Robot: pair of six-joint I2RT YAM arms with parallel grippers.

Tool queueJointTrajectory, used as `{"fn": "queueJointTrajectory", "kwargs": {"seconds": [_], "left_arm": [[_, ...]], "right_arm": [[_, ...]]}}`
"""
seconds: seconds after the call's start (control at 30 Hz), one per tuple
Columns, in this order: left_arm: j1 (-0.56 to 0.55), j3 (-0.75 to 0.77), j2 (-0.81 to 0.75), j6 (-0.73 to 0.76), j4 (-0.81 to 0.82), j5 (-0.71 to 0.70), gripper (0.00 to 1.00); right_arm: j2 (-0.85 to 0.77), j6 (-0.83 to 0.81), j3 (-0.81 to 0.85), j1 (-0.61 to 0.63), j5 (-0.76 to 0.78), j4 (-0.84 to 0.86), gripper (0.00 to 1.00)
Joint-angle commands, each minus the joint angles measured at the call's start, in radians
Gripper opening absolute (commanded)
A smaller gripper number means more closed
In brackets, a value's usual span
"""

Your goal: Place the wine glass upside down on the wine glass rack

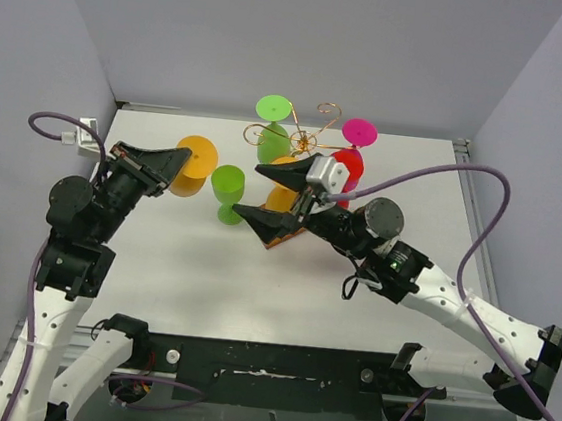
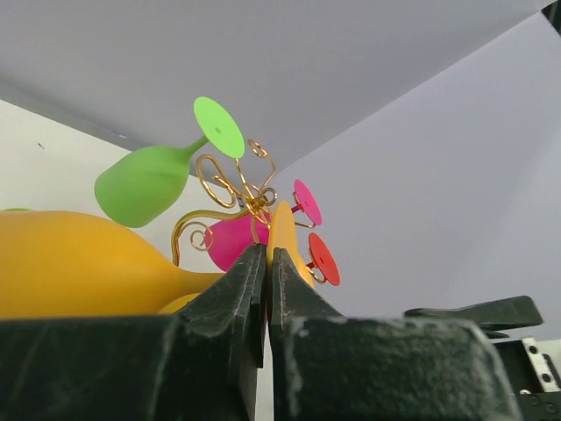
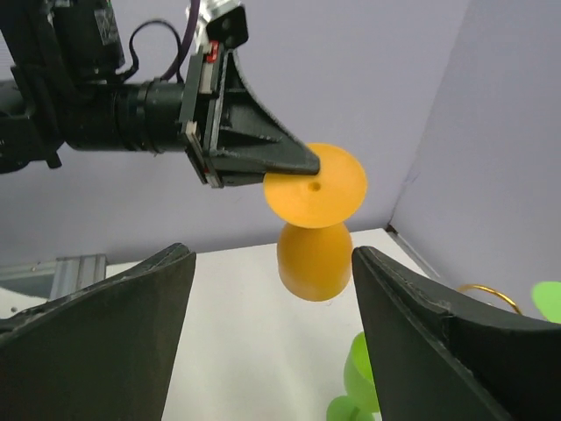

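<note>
**Wine glasses: six counted.**
- One orange wine glass (image 1: pixel 194 161) is in the left end effector (image 1: pixel 179 157). It hangs inverted, foot uppermost and bowl below, over the left part of the desk (image 1: pixel 411 214) and well apart from the wine glass rack (image 1: pixel 304 138). The bowl clears the desk.
- One green glass (image 1: pixel 228 193) stands on the desk between the held glass and the rack. It is upright.
- Four glasses hang on the rack's gold wire arms: a second green glass (image 1: pixel 273 129), a second orange glass, a magenta glass (image 1: pixel 360 132) and a red glass (image 1: pixel 347 163).

**End effectors: two.**
- Left: the jaws are fully closed on the rim of the orange glass's foot. The right wrist view confirms this.
- Right end effector (image 1: pixel 247 189): the jaws are spread wide with nothing between them. It sits high beside the rack and points towards the left arm.

**Rack: one.** It stands at the middle rear of the desk. The held orange glass is not on it.
</note>
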Motion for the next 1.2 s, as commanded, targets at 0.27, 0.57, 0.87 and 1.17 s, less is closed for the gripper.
{"fn": "queueJointTrajectory", "kwargs": {"seconds": [0.27, 0.57, 0.87, 1.17], "left_arm": [[0.002, 0.086, 0.155, -0.030, 0.104, 0.167, 0.00], [-0.014, 0.084, 0.282, -0.181, 0.276, 0.281, 0.00], [-0.068, 0.130, 0.396, -0.212, 0.304, 0.256, 0.00], [-0.091, 0.183, 0.498, -0.275, 0.329, 0.210, 0.00]], "right_arm": [[-0.177, 0.127, -0.078, -0.010, 0.530, 0.036, 0.74], [-0.254, 0.170, -0.139, -0.014, 0.613, 0.052, 0.74], [-0.314, 0.178, -0.184, -0.014, 0.614, 0.039, 0.75], [-0.347, 0.190, -0.212, -0.013, 0.627, 0.042, 0.75]]}}
